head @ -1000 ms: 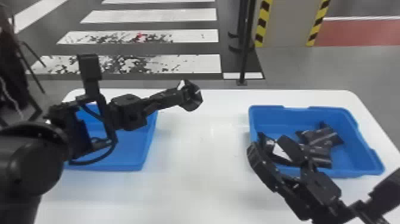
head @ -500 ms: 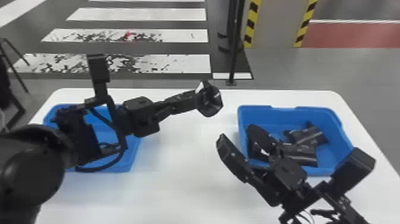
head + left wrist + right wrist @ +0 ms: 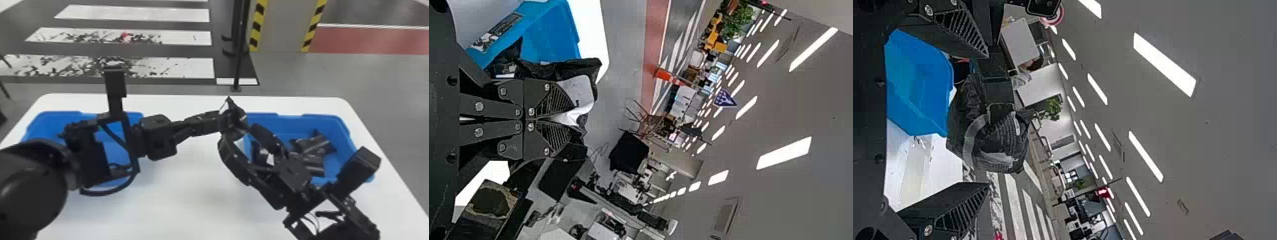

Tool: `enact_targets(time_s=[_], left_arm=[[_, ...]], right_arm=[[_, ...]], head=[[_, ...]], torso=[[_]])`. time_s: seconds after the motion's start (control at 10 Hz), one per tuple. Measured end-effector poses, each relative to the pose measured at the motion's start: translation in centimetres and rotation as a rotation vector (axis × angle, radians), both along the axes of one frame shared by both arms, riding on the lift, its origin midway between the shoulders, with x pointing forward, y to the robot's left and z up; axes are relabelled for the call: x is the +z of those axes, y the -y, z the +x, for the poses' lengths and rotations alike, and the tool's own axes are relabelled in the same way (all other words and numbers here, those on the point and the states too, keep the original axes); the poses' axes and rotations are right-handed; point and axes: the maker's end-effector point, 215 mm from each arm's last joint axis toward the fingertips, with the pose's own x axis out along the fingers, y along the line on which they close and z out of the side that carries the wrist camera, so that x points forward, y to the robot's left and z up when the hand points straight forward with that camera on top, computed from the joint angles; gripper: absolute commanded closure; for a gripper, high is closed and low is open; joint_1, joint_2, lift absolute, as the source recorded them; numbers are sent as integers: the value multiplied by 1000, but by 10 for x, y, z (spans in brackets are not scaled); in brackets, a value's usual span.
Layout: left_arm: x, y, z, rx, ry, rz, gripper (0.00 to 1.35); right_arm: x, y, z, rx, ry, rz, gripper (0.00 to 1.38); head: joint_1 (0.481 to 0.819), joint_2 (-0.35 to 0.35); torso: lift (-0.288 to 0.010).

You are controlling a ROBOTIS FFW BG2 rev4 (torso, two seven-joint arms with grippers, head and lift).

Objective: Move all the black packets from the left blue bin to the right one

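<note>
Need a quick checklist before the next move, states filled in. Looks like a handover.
1. Left gripper shut on a black packet: ok.
2. Right gripper open to receive: ok, its fingers are wide apart.
3. Packet deep enough between the right gripper's fingers: cannot tell; it shows between them in the right wrist view, but the depth is unclear.
4. Right gripper clamped, so the left can let go: not ok.
5. Right bin has room: ok, blue floor shows beside the packets in it.
6. Left bin emptied: cannot tell, the left arm covers much of it.
</note>
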Motion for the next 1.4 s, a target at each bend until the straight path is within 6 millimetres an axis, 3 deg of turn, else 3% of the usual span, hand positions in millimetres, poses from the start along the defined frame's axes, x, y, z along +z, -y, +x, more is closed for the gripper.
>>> enact_targets(time_s=[0.1, 0.2, 0.3, 0.4, 0.5, 0.6, 1.0, 1.1, 1.2, 1.3, 1.4], left_arm=[[-1, 1, -1, -3, -4, 1, 1202], [-2, 3, -3, -10, -8, -1, 1202], [-2, 5, -5, -15, -10, -2, 1202], [-2, 6, -5, -16, -11, -2, 1202], [-2, 6, -5, -17, -10, -4, 1202], [-1, 6, -5, -17, -9, -5, 1202], [1, 5, -6, -15, -5, -9, 1190], [2, 4, -5, -7, -3, -15, 898], [4, 4, -5, 6, -6, -36, 476], [8, -1, -4, 31, -5, -58, 167], [11, -7, -5, 50, 1, -69, 84]], right_arm=[[-1, -1, 1, 1, -2, -6, 297], [-3, -1, 3, -1, -5, -10, 811], [-5, 1, 5, -6, -10, -7, 935], [-6, 3, 6, -17, -8, 0, 935], [-8, 5, 7, -22, -12, 14, 1027], [-11, 7, 7, -24, -20, 24, 1222], [-3, 18, 9, -67, 38, 28, 1285], [1, 20, 9, -77, 57, 24, 1285], [2, 21, 9, -80, 63, 23, 1285], [2, 21, 9, -80, 63, 25, 1285], [-1, 23, 9, -83, 55, 26, 1285]], head=[[695, -55], [695, -57], [695, -61], [695, -66], [695, -70], [695, -71], [695, -83], [695, -85], [695, -86], [695, -80], [695, -75]], torso=[[-185], [-185], [-185], [-185], [-185], [-185], [-185], [-185], [-185], [-185], [-185]])
